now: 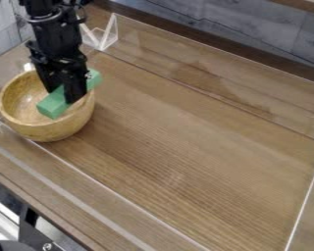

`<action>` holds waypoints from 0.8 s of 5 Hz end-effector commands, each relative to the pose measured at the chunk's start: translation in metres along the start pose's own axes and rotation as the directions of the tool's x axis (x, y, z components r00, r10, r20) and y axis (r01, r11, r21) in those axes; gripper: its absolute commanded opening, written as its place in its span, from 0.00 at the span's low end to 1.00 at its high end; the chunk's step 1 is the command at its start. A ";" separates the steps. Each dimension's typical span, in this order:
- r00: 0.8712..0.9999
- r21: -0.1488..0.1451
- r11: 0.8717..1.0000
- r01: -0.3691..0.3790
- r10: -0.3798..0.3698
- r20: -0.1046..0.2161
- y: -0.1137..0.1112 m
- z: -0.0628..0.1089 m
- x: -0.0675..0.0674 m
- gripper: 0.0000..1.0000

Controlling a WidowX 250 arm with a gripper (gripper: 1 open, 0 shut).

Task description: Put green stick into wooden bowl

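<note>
The wooden bowl (28, 120) sits at the left of the table, round and light tan with a thick rim. My gripper (68, 86) points straight down over the bowl's right side, shut on the green stick (60, 100). The stick hangs tilted, its lower end inside the bowl's opening and its upper end poking out past the black fingers (76, 78) at the right. Whether the stick touches the bowl's inside I cannot tell.
A clear plastic wall (219, 54) runs around the wooden tabletop (186, 127). A grey brick-pattern wall stands behind. A clear bracket (107, 34) sits at the back left corner, just behind the arm.
</note>
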State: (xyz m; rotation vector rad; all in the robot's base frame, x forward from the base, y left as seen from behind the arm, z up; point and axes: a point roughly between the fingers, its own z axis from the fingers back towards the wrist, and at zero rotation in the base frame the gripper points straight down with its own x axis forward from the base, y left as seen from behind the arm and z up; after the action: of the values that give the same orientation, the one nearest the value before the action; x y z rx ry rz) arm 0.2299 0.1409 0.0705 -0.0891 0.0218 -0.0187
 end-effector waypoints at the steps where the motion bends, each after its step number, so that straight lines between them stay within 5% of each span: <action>1: 1.000 0.016 1.000 -0.008 0.008 0.013 0.003 0.005 0.000 0.00; 4: 1.000 0.003 1.000 -0.027 0.027 -0.016 0.002 0.000 -0.002 0.00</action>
State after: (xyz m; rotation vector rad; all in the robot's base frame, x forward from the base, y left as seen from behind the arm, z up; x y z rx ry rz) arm 0.2266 0.1402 0.0649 -0.1003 0.0539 -0.0014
